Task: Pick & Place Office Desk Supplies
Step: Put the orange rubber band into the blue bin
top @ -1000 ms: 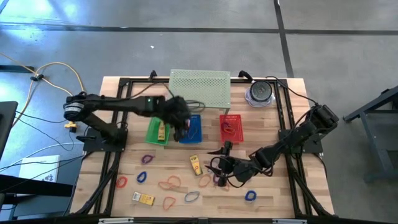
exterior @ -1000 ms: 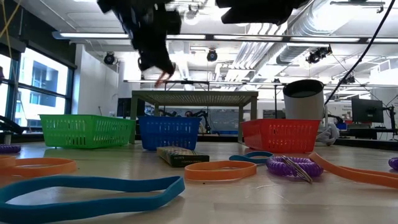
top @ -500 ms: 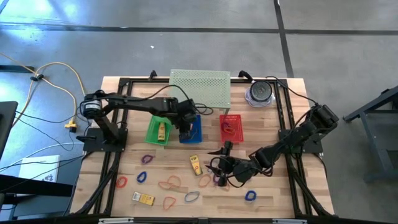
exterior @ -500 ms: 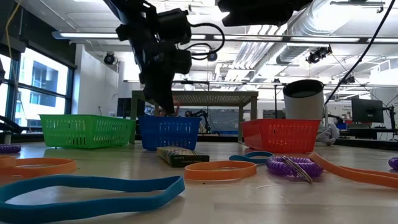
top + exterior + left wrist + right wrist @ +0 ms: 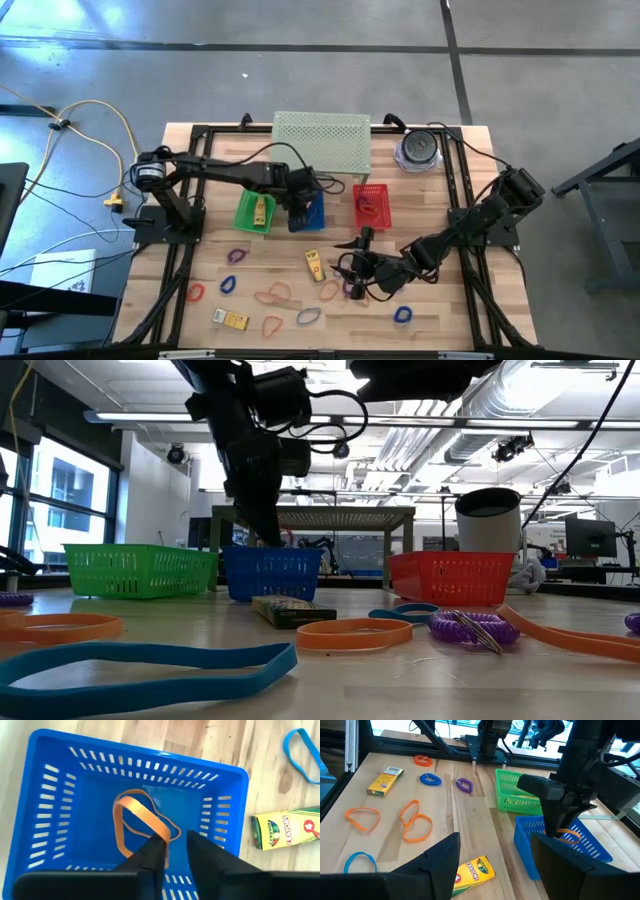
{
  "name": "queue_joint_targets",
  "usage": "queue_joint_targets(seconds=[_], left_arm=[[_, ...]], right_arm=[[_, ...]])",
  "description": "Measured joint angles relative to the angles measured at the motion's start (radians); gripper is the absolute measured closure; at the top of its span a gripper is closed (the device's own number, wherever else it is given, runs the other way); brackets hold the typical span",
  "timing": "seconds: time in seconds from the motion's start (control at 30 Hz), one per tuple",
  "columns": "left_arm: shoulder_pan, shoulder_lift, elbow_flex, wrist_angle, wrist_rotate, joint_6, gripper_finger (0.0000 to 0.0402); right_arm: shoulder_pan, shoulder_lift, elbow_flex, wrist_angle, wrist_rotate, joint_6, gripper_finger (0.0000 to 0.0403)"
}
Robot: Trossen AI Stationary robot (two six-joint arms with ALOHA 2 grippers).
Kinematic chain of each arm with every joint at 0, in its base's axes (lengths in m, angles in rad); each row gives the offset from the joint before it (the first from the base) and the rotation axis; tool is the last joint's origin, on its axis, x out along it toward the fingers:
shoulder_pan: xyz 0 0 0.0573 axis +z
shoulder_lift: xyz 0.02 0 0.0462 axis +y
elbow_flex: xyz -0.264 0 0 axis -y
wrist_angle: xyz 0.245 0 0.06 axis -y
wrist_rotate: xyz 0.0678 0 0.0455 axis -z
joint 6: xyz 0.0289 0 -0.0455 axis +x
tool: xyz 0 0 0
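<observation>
1. An orange rubber band (image 5: pixel 142 825) is seen inside the blue basket (image 5: pixel 60 785); one end lies beside the tip of one finger of the left gripper (image 5: pixel 176 851), but whether it rests on the basket floor cannot be told.
2. The left gripper is held over the blue basket with its fingers slightly parted; nothing is clamped between them.
3. A green basket (image 5: pixel 250 211) stands beside the blue one, with a yellow packet in it; a red basket (image 5: pixel 371 205) stands on the other side.
4. A Crayola crayon box (image 5: pixel 287 827) lies on the wooden table (image 5: pixel 430 305) just outside the blue basket; loose bands in orange, blue, purple and red are scattered on the table.
5. The right gripper (image 5: pixel 352 268) is held well above the table near its middle, fingers spread wide, nothing grasped.
</observation>
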Motion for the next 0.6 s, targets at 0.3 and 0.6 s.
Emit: queue_joint_targets(seconds=[0.3,0.6], left_arm=[[-0.003,0.0,0.036,-0.034,-0.037,-0.115,0.0267],[-0.017,0.001,0.052,-0.137,-0.082,-0.05,0.0265]], right_arm=[[0.0,0.0,0.0,-0.002,0.0,-0.002,0.0172],[0.0,0.0,0.0,-0.002,0.003,-0.012,0.0172]])
